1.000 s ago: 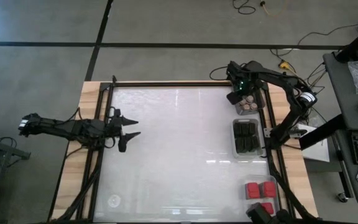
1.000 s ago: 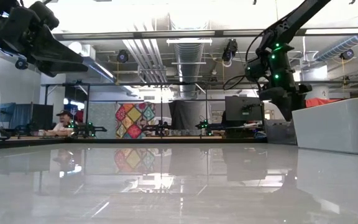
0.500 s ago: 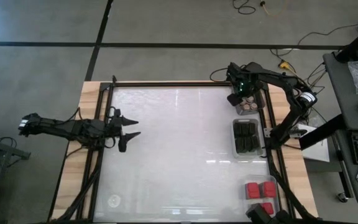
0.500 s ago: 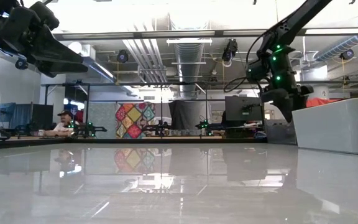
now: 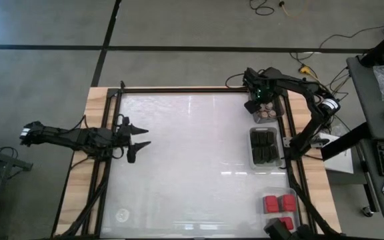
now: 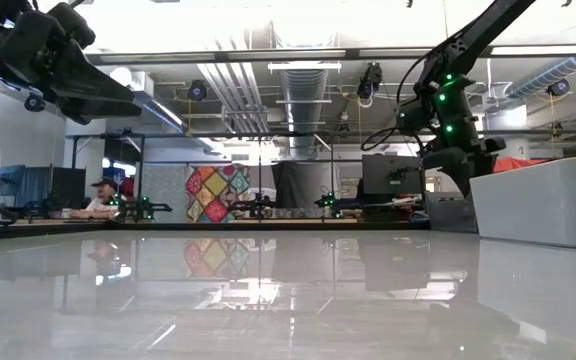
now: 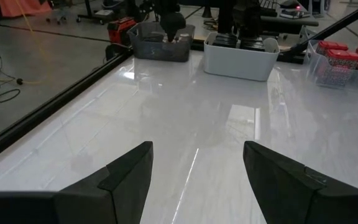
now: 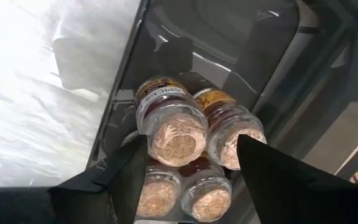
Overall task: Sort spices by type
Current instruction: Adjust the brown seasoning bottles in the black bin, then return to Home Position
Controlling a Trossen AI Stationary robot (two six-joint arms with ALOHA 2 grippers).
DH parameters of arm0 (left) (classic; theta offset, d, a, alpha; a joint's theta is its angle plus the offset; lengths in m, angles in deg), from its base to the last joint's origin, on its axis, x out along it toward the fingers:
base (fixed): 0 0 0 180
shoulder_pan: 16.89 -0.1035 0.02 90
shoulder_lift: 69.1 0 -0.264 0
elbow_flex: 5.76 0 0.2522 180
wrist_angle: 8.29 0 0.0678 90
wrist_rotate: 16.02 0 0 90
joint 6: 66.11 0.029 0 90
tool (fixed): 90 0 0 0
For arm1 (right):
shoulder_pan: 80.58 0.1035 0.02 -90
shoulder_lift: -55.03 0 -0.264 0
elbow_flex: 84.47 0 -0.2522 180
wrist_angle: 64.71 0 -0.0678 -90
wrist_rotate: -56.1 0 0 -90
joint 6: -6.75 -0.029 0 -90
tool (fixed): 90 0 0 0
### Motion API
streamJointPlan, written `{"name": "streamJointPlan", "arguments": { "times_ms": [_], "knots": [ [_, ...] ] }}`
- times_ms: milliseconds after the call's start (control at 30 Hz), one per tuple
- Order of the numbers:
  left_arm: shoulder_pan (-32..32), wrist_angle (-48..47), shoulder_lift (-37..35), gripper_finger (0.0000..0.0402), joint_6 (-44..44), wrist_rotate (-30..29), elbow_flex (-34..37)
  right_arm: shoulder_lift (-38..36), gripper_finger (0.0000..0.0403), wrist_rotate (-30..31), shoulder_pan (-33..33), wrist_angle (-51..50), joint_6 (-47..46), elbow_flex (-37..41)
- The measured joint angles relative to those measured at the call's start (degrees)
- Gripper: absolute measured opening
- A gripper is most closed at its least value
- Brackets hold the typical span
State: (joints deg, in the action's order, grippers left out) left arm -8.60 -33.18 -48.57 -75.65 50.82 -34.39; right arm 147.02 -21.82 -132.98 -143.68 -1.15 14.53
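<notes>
Over at the far right corner of the white table (image 5: 192,160), the right gripper (image 5: 257,101) hangs just above a clear tray (image 8: 123,93) that holds the small round jars (image 8: 173,127) with brownish cork tops. Seen from its own wrist, the two dark fingers (image 8: 114,180) stand apart, one on either side of the cluster of jars, with at least four jars packed together below; the jaws are spread and nothing sits between the pads, though from this angle it is hard to say whether a fingertip brushes a jar. In the overhead picture the jar tray (image 5: 267,113) lies against the right edge, the tray of black blocks (image 5: 264,147) is just nearer along the same edge, and the red blocks (image 5: 279,203) fill a third tray at the near right corner. The left gripper (image 5: 139,135) waits over the left edge of the table, well apart from all three trays, its fingers (image 7: 129,177) open with nothing in them; its wrist view looks across the bare white surface toward the trays on the far side. From table height a seated person (image 6: 98,198) shows in the room behind.
</notes>
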Motion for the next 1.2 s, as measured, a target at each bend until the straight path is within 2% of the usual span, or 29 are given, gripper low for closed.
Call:
{"name": "streamJointPlan", "arguments": {
  "times_ms": [333,533,633,767,900,1067,1200],
  "knots": [
    [-0.02,-0.01,0.00,0.0236,-0.46,-0.02,0.00,-3.36,0.0263,-0.07,0.79,-0.90,-0.01,-2.10],
    [-0.02,0.52,0.00,0.0236,-0.40,-2.00,0.00,-8.72,0.0268,-2.63,5.88,6.25,0.27,-1.82],
    [-0.02,2.10,0.00,0.0236,-0.36,0.04,0.00,-11.96,0.0258,-5.41,11.85,16.76,1.49,0.83],
    [-0.02,2.76,0.13,0.0236,0.65,1.20,0.00,-16.21,0.0238,-6.59,23.25,38.56,3.21,7.60],
    [-0.02,3.01,0.11,0.0236,0.46,1.22,0.10,-17.09,0.0218,-6.63,33.93,56.71,4.59,14.83],
    [-0.02,8.69,0.50,0.0236,-0.69,1.27,2.62,-15.77,0.0197,-6.69,44.51,71.11,8.26,20.38],
    [-0.02,19.37,1.49,0.0236,0.76,2.10,7.33,-15.32,0.0165,-4.31,49.30,73.22,9.51,21.16]
  ]
}}
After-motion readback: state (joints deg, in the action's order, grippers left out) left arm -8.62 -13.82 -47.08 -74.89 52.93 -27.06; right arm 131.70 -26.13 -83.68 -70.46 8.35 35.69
